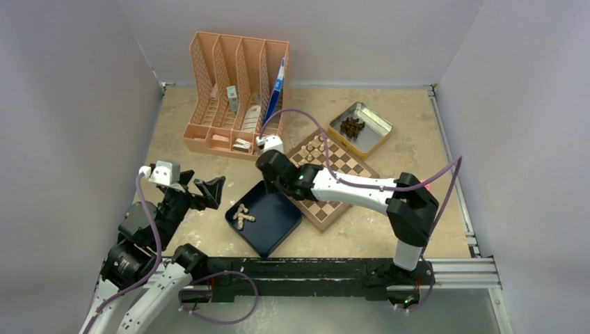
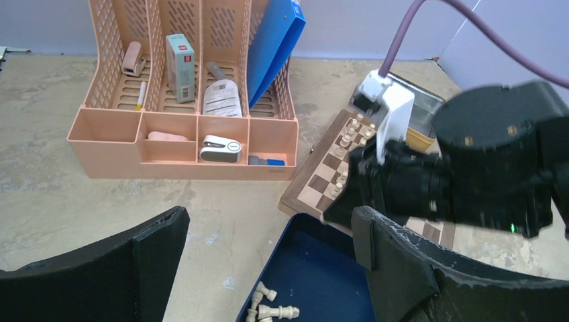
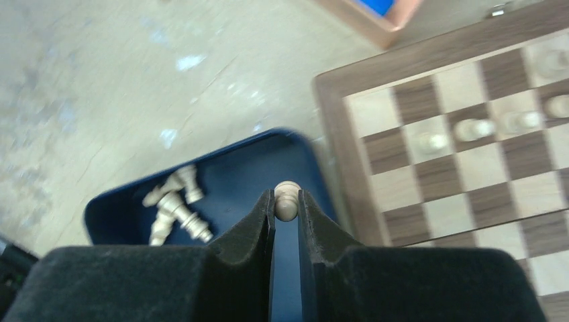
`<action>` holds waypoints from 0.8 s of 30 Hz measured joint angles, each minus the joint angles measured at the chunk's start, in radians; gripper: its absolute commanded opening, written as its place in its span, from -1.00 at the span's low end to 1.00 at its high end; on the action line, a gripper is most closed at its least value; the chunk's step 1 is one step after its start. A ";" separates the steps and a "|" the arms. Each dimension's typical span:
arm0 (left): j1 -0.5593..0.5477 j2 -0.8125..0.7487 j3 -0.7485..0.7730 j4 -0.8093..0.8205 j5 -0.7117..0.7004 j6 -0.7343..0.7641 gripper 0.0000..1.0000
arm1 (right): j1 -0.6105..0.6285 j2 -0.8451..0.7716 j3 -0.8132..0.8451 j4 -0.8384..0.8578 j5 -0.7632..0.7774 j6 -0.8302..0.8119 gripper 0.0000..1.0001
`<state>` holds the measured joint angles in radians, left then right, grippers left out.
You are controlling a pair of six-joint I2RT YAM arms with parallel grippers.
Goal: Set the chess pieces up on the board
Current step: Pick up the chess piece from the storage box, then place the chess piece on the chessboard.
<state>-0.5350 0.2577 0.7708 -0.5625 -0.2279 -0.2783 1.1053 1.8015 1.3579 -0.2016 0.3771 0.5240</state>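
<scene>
The board lies right of centre, with several pale chess pieces standing at its far left corner; they also show in the right wrist view. More pale pieces lie in the dark blue tray. My right gripper is shut on a pale chess piece and holds it over the tray's far edge, beside the board's left rim. My left gripper is open and empty, left of the tray, above the table.
A peach desk organiser with small items and a blue folder stands at the back. An open tin with dark pieces sits behind the board. The right arm crosses the left wrist view.
</scene>
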 measured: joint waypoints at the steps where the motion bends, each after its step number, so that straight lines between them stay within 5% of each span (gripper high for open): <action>1: 0.000 0.000 0.000 0.000 0.000 0.000 0.84 | -0.024 -0.010 -0.007 0.000 0.001 -0.001 -0.66; 8: 0.000 0.003 0.000 0.000 0.004 0.000 0.84 | -0.128 -0.016 -0.008 0.005 0.024 -0.005 -0.66; 24: 0.000 0.003 0.000 0.000 0.004 0.000 0.84 | -0.149 0.083 -0.008 0.003 0.023 -0.001 -0.67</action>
<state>-0.5350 0.2604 0.7704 -0.5625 -0.2241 -0.2783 0.9562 1.8843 1.3495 -0.1989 0.4000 0.5228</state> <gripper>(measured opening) 0.917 0.171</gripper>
